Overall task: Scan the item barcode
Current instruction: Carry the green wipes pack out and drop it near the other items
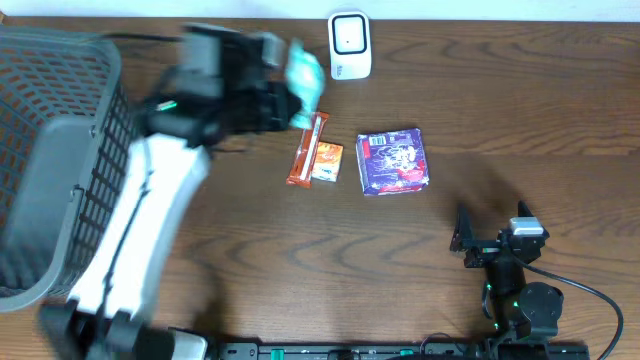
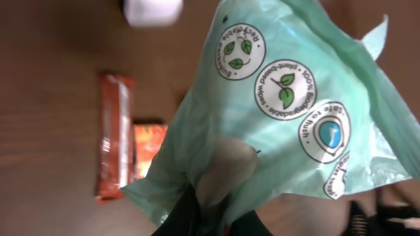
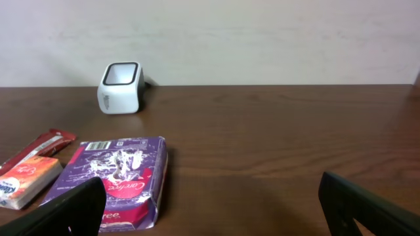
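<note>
Green wipes pack (image 1: 306,76): it hangs above the table (image 1: 300,270), pinched in the tightly closed left gripper (image 2: 209,204), just left of the white scanner (image 1: 349,45) and over the far end of the orange bar (image 1: 306,150). Largest on the table is the grey basket (image 1: 90,160) at the left edge. Next come the purple packet (image 1: 393,161) lying flat in the middle, the scanner at the far edge, the orange bar, and the small orange packet (image 1: 327,162) right beside the bar. The right gripper (image 1: 464,240) sits near the front edge with its jaws spread wide, holding nothing. The main risk, as I judge it, is a failed read. The wrist view shows only round eco badges on the film, and I cannot tell where the barcode faces, so the wrong side may be offered to the scanner. The pack is also soft and held by one crumpled edge, so a quick swing could make it sag, twist or slip out.
</note>
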Controlling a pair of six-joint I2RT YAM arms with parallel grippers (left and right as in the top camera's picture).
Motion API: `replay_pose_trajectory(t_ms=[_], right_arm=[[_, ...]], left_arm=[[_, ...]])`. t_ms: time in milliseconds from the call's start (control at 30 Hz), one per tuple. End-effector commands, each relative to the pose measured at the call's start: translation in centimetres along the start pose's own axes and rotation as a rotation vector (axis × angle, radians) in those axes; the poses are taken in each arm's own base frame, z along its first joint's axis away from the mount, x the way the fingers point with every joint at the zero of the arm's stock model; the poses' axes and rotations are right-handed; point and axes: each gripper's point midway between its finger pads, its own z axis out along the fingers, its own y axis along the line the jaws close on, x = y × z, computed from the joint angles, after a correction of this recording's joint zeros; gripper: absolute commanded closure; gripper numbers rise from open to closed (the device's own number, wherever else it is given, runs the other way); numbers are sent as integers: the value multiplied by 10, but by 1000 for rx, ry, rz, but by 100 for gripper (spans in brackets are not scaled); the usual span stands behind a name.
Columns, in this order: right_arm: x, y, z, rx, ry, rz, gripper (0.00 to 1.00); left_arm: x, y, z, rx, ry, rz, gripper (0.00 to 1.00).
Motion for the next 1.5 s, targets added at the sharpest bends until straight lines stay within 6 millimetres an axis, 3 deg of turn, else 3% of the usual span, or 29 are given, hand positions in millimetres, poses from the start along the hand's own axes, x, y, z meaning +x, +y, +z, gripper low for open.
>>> replay_pose_trajectory(t_ms=[0,167,333,433,467,533,633,733,833,900,1000,1100,1233,1467], right_arm=[[0,-1,0,6,0,-14,1],[0,-1,0,6,0,-14,1],[0,-1,0,6,0,-14,1],[0,-1,0,6,0,-14,1],[0,-1,0,6,0,-14,1],[0,-1,0,6,0,-14,1],[0,-1,0,6,0,-14,1],[0,-1,0,6,0,-14,1],[0,-1,0,6,0,-14,1],[0,-1,0,6,0,-14,1],[0,-1,0,6,0,-14,1],[1,-1,0,6,0,-14,1],[0,-1,0,6,0,-14,1],[0,-1,0,6,0,-14,1]], left_arm=[[13,15,53,-109,78,46,93],[49,28,122,-168,209,-89,93],[79,31,154,-195,299,-139,91],[89,30,159,-203,332,-135,36],[90,28,159,-200,333,-129,27],[87,26,158,-195,322,-124,26],[66,23,143,-179,269,-114,26],[33,21,112,-158,179,-75,25],[-4,27,64,-165,47,-46,19],[-27,47,21,-234,-64,-73,17],[-47,72,-38,-301,-189,-127,2],[-53,88,-80,-336,-268,-173,0],[-52,106,-110,-374,-310,-221,2],[-48,124,-118,-414,-307,-265,2]])
